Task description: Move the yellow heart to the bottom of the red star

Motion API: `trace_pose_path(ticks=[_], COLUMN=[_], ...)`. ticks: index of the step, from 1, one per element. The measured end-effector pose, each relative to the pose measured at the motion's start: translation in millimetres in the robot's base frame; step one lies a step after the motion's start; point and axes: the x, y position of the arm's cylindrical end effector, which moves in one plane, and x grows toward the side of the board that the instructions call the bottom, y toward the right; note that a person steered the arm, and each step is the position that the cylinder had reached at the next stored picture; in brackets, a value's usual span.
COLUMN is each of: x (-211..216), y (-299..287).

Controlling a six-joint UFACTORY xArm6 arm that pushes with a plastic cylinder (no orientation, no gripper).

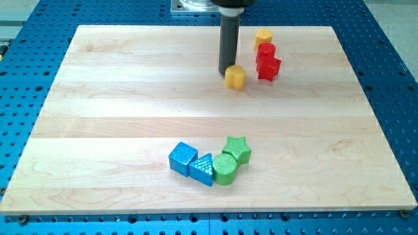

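Nearest the view's bottom: a green cylinder (pixel 225 169) and a blue triangle (pixel 203 169), touching each other, in a cluster with the blue cube (pixel 182 157) on the view's left and the green star (pixel 237 149) just above the cylinder.
Claw: there is none on this arm; it ends in a straight dark rod, so no open or closed state applies.
My tip (pixel 225 70): near the bench's top edge, at the upper-left side of the yellow heart, touching it or very nearly so.
Yellow heart (pixel 236 77): just right of and below my tip, left of the red star and a little apart from it, roughly level with it.
Red star (pixel 268 67): right of the yellow heart, its upper side against a second red block (pixel 265 50).
Yellow block (pixel 263 36): rounded, exact shape unclear, directly above the red pair, closest to the top edge.
Bench (pixel 117 104): pale wooden board on a blue perforated base (pixel 385 65).
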Motion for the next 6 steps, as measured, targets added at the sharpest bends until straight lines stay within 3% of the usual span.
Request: trace_pose_path(ticks=[2,3,5,6], x=[6,32,33,33], y=[-32,-27,46,5])
